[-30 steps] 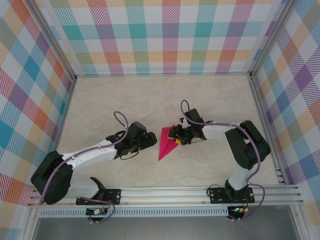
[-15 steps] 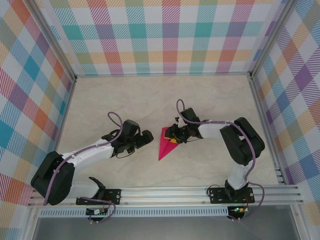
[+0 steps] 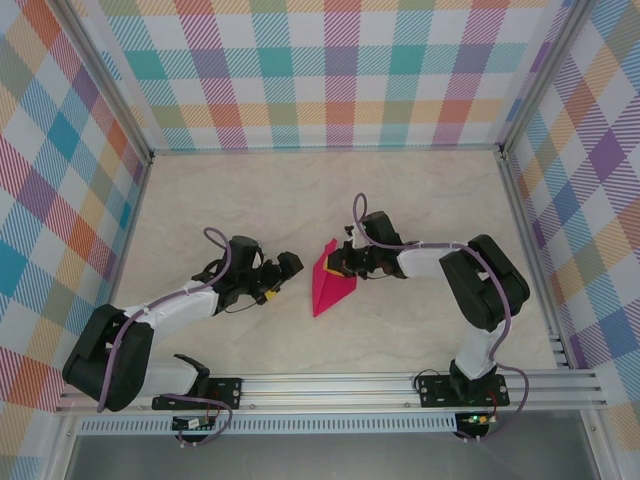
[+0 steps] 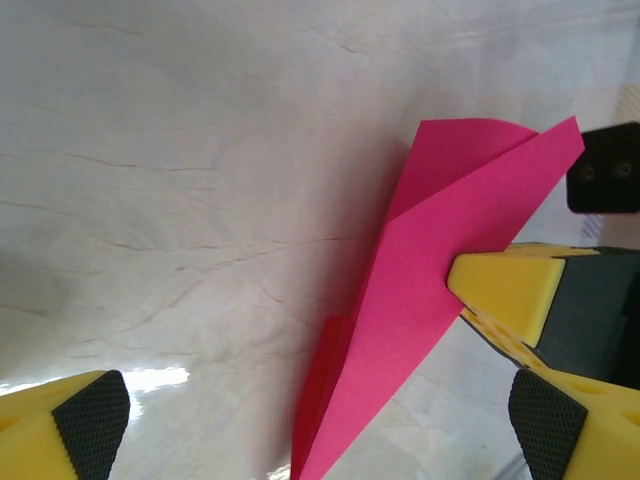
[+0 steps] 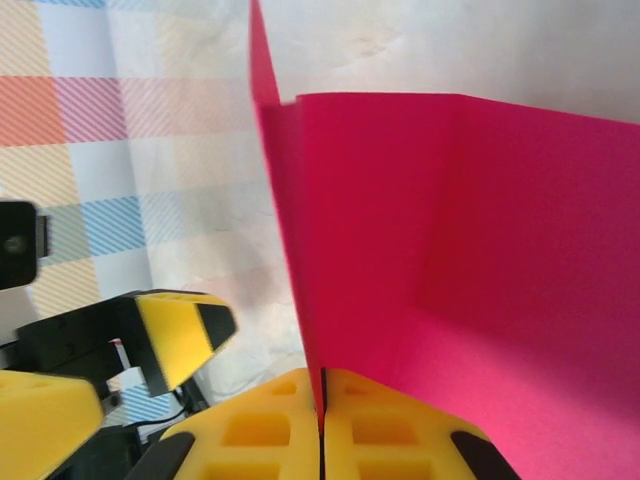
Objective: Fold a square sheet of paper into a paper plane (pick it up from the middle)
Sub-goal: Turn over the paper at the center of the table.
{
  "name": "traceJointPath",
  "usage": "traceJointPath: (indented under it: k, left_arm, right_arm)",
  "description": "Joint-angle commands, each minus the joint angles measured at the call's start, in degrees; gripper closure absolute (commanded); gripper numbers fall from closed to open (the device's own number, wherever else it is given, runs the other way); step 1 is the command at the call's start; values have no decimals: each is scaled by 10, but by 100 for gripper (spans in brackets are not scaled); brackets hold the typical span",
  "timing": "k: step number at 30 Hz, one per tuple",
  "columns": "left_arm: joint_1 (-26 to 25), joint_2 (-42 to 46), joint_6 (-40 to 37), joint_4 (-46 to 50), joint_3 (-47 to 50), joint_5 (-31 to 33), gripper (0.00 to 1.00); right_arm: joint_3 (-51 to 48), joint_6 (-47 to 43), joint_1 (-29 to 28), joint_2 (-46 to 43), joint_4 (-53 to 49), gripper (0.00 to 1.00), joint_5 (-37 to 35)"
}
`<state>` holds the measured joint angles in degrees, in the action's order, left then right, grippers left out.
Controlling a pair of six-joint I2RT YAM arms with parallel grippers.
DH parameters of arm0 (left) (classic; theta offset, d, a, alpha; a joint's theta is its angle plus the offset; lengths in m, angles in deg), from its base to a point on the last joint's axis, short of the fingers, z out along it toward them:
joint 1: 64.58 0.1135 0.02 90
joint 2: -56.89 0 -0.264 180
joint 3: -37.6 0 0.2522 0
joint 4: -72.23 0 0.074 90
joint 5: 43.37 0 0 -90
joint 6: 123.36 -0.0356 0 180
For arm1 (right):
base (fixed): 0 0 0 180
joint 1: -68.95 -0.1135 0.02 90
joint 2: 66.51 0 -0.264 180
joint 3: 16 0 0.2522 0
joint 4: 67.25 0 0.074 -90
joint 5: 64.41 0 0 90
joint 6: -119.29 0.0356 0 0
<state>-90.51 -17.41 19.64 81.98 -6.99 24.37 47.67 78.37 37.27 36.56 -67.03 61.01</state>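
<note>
A: Where is the plane (image 3: 328, 288) found?
B: It is seen near the middle of the table (image 3: 250, 200), between the two grippers, with its narrow point turned toward the arm bases.
A: How is the right gripper (image 3: 342, 270) set?
B: Its yellow fingers (image 5: 250, 440) are pressed together, and a folded edge of the plane is pinched between them. In the right wrist view one layer is seen standing upright above the pinch, while the other spreads away to the right.
A: And the left gripper (image 3: 282, 278)?
B: Its jaws are spread wide, just left of the plane and clear of it. In the left wrist view its pads (image 4: 92, 412) are seen at the bottom corners, with the plane lying ahead.
A: Is the plane laid flat?
B: Not wholly: the wide end is raised at the pinched side. Whether the tip touches the table cannot be told.
</note>
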Motion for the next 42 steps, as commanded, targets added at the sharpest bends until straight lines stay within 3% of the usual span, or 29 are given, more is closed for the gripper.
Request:
traceJointPath:
  k: [1,11,15,22,33,38,42]
  left_arm:
    - [18,19,25,-93,19,-81,0]
    - [18,42,79,-243,17,-155,0]
    - [18,42,94,-272,19,-155,6]
    - [18,45,109,-313,23,-144,37]
    - [17,48,105,-302,22,-131,75]
    - [17,56,69,-244,8,-119,88]
    - [16,81,-39,-44,-44,-51,90]
  right_arm:
    - [39,10,12,-45,40,94,48]
    - [89,120,27,-51,104,94,125]
    - [102,137,27,-45,115,93,136]
    - [92,153,27,-33,134,92,161]
    - [81,148,27,-30,131,89,166]
    - [83,90,27,-43,54,73,135]
    - [83,-13,29,-93,-92,52,38]
